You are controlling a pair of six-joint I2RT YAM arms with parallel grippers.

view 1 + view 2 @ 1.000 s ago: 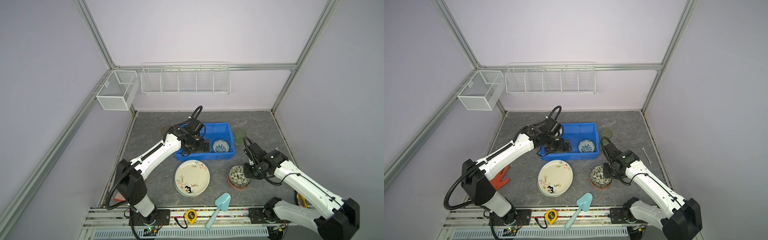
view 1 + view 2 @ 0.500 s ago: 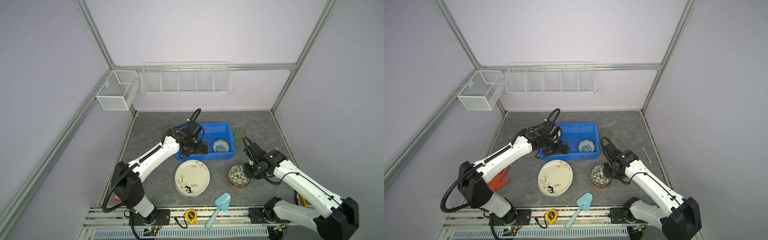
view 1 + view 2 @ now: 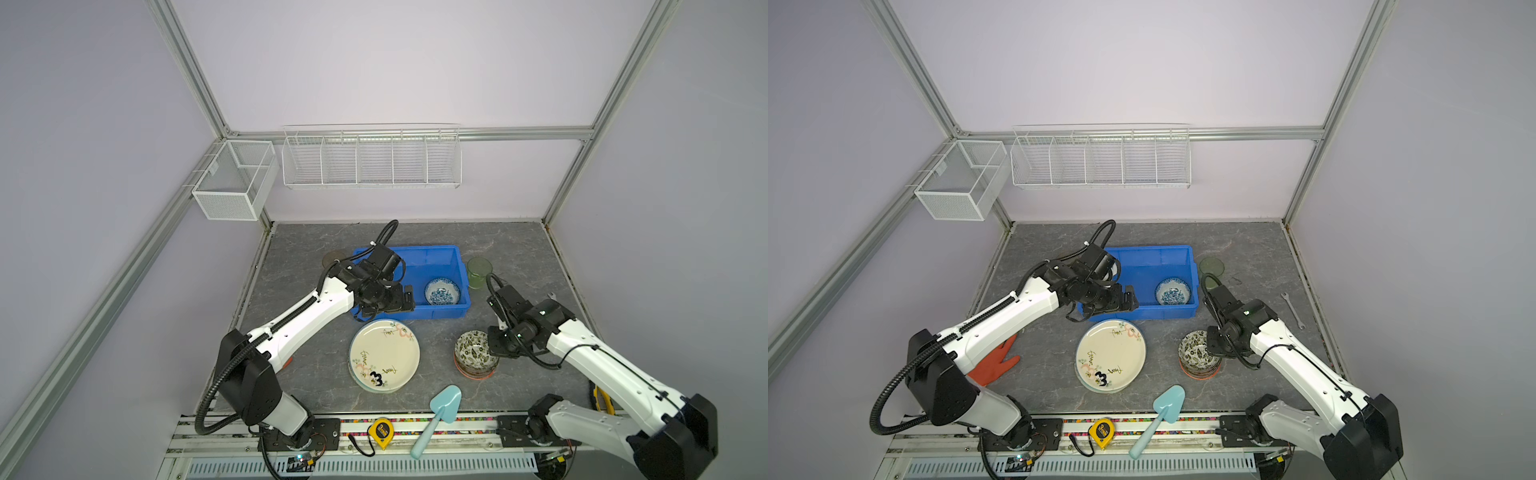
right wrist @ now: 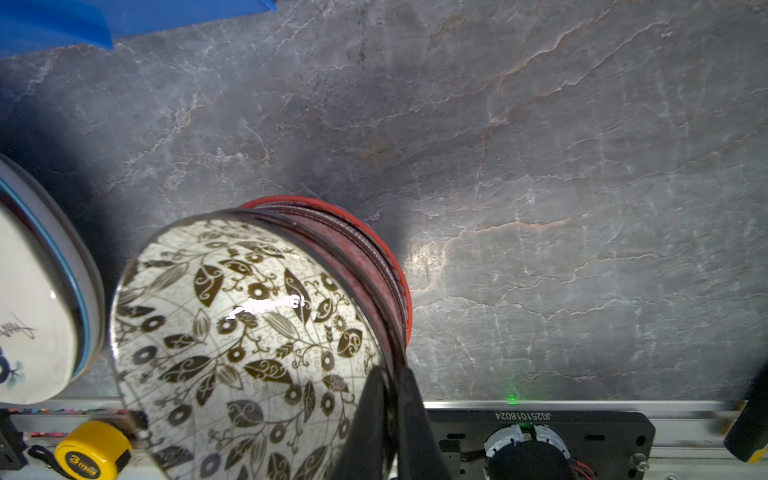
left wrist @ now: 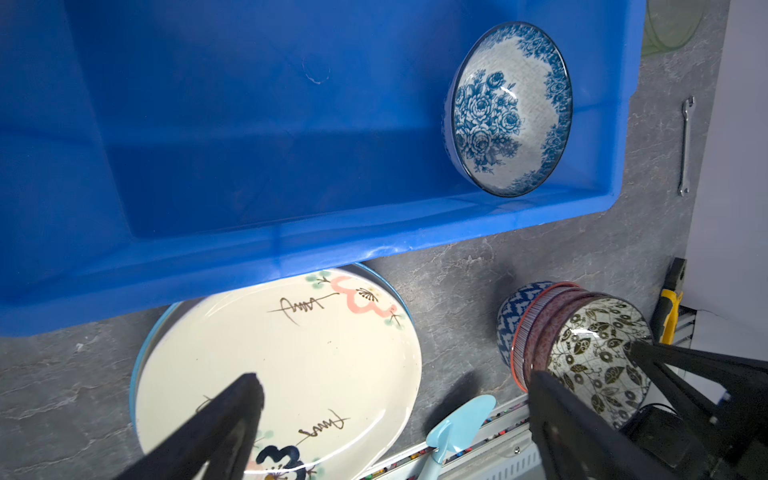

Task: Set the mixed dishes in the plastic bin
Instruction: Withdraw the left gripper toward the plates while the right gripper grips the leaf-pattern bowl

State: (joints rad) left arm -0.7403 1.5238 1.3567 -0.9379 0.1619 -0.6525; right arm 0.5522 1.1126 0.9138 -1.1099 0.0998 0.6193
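- The right jaws are pinched narrow on the rim of the leaf-patterned bowl [image 4: 241, 340], gripping the side of the rim that faces the right arm [image 3: 582, 357].
- That bowl sits on top of the bowl stack [image 3: 473, 374], near the table's front edge and right of the middle. It looks still nested, not yet lifted.
- The plastic bin [image 3: 419, 259] lies from the stack toward the table's back edge and a little to the left. Its near right corner is close to the stack, and its long axis runs left to right.
- The blue bowl [image 3: 442, 291] already fills the bin's near right corner; the floor to its left is bare.
- The left jaws stand wide and hold nothing. They hang over the bin's near wall, beside the plates [image 3: 384, 359].
- Judgement: the right arm is the nearer one. The carry calls for a lift clear of the stack, then a short pass over the near wall, setting down left of the blue bowl.
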